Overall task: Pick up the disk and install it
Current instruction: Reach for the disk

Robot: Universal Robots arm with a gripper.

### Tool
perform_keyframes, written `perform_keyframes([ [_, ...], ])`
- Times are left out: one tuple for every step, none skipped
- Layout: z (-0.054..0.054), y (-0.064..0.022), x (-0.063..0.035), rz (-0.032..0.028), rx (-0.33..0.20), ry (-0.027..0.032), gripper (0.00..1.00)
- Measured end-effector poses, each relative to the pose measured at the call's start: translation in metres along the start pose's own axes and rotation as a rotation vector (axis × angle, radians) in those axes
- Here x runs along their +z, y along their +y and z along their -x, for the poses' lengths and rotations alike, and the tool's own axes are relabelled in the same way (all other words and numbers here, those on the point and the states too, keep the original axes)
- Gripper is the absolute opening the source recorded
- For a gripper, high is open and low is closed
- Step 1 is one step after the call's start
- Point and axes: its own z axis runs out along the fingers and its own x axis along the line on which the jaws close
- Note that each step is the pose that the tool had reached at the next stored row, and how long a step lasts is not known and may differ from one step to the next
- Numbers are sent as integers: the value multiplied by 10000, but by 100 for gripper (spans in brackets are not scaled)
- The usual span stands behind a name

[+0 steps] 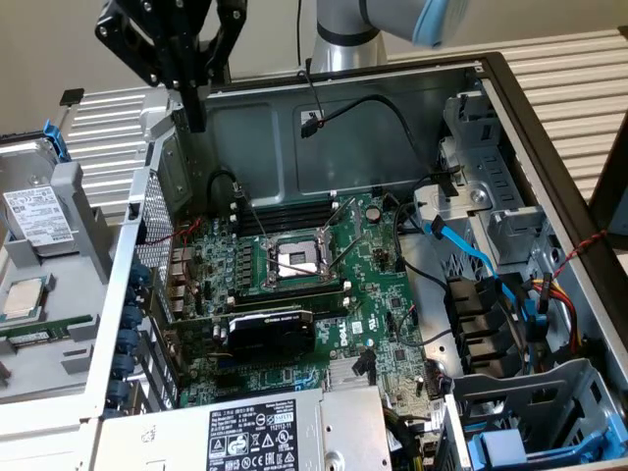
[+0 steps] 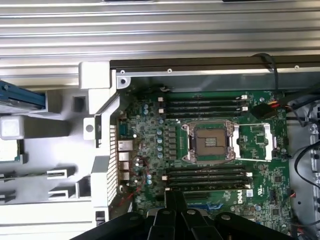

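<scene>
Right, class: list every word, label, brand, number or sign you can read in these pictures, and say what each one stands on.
"DELL": white letters, turned sideways, on the motherboard.
Disk: white label, print too small to read.
Power supply: label with symbols and print, too small to read.
Black card: lettering on its edge, too blurred to read.
</scene>
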Motion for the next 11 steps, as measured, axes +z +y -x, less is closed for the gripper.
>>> perform_keyframes([
  [-44, 2, 1, 0, 1, 0, 11],
  [-90, 4, 3, 1, 1, -1, 11],
  [-137, 9, 3, 0, 0, 2, 11],
  [-184, 15, 4, 0, 0, 4, 11],
  [-228, 25, 4, 0, 2, 5, 11],
  [-272, 42, 5, 1, 0, 4, 11],
  [-309, 65, 5, -1, 0, 6, 11],
  [-342, 89, 7, -1, 1, 7, 11],
  [-372, 113, 7, -2, 2, 11, 11],
  [-403, 137, 8, -2, 0, 13, 11],
  [-434, 162, 8, -2, 0, 16, 11],
])
